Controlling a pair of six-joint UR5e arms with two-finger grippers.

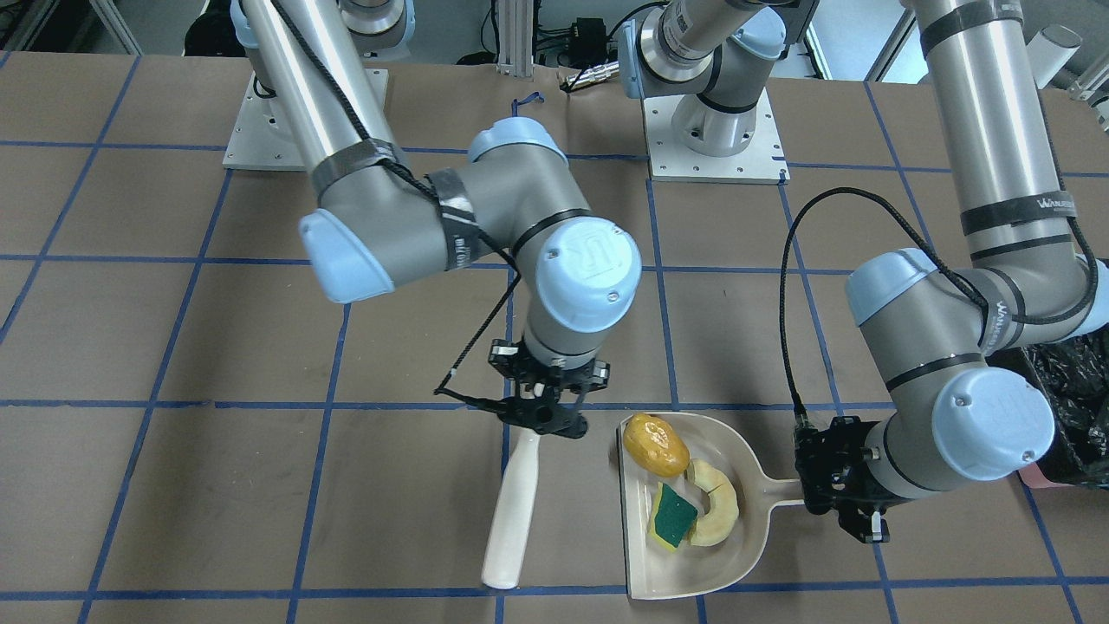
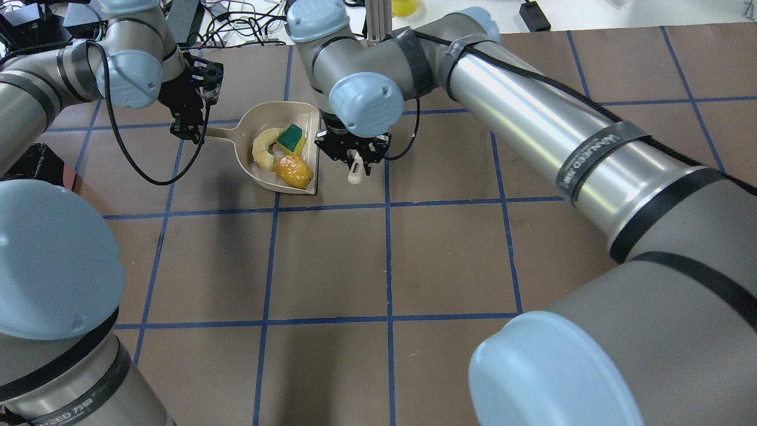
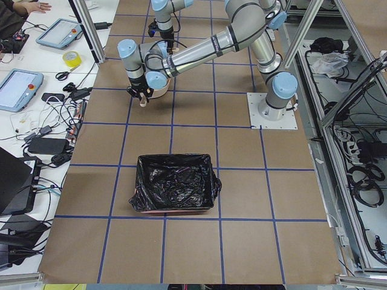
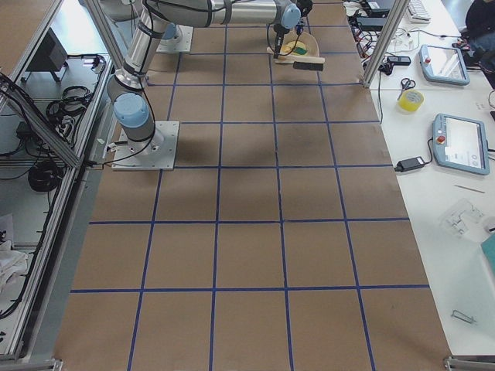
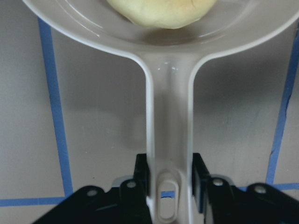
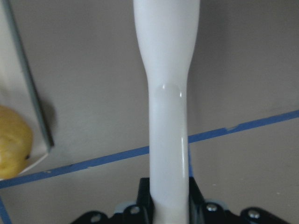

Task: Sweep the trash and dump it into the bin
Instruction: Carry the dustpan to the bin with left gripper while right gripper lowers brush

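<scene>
Covering brush (image 1: 513,511) head: right gripper (image 1: 541,416)

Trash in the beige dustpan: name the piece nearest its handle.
The pale cream crescent slice; the green-and-yellow sponge wedge and glossy golden-brown lump sit farther out.

Trash (image 1: 674,513) in dustpan (image 1: 684,574) — bin (image 3: 175,190) apart

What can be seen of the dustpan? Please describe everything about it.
The dustpan is beige, smooth and glossy, like plastic: a shallow scoop with a rounded back wall, a straight open front edge with a dark strip, and a narrow handle ending in a hanging slot. It is held up off the brown table. The left gripper is shut on the handle's end. Inside lie the golden-brown lump, cream crescent slice and green-and-yellow sponge. A brush is beside its open edge.
</scene>
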